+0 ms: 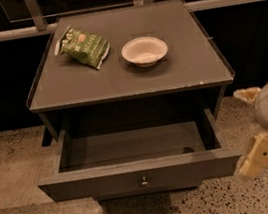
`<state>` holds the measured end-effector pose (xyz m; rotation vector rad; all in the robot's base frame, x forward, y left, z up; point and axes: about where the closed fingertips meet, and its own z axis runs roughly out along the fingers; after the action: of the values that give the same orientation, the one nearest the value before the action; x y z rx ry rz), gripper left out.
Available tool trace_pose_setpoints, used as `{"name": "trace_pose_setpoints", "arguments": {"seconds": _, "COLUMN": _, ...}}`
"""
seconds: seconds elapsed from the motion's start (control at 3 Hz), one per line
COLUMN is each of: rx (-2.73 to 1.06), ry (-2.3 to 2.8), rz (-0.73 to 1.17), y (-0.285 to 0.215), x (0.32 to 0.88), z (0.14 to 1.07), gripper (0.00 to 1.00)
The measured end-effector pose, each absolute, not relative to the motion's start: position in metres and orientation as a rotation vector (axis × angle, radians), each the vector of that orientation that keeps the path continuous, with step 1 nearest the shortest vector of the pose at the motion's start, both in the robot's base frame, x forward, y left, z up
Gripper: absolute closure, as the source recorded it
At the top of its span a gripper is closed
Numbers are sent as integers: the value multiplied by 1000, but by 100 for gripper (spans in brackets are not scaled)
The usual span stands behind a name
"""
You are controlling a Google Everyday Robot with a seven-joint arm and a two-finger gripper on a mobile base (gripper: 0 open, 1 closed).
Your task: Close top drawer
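Progress check on closing the top drawer [184, 169]: basically nothing is done yet. It's pulled way out, front panel hanging well forward of the cabinet, and you can see right down to its floor. My jaws are off to the right of it, up at about table-top height, just beside the front panel's right-hand corner and not touching it as far as I can see. Honestly can't tell if the jaws are released or clenched from here, but they're not gripping anything. So the drawer sits to the left of the jaws, and its knob [144, 182] is further left, mid-panel.

What's left, I reckon: get the jaws round in front of that panel and shove it straight back until it's flush. That's the whole job.

Head count: one open drawer, one knob on it, one white bowl [144, 51] and one green snack bag [84, 46], both up on the surface [120, 83], left of the jaws, bag furthest away.
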<state>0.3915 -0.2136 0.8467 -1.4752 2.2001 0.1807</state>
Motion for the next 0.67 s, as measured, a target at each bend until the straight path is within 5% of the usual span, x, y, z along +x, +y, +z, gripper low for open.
{"name": "trace_pose_setpoints", "arguments": {"seconds": 0.33, "rx": -1341, "ry": 2273, "rz": 248, "y": -220, "x": 370, "z": 767, "gripper": 0}}
{"name": "trace_pose_setpoints", "arguments": {"seconds": 0.67, "rx": -1318, "ry": 2290, "rz": 223, "y": -223, "x": 366, "z": 748, "gripper": 19}}
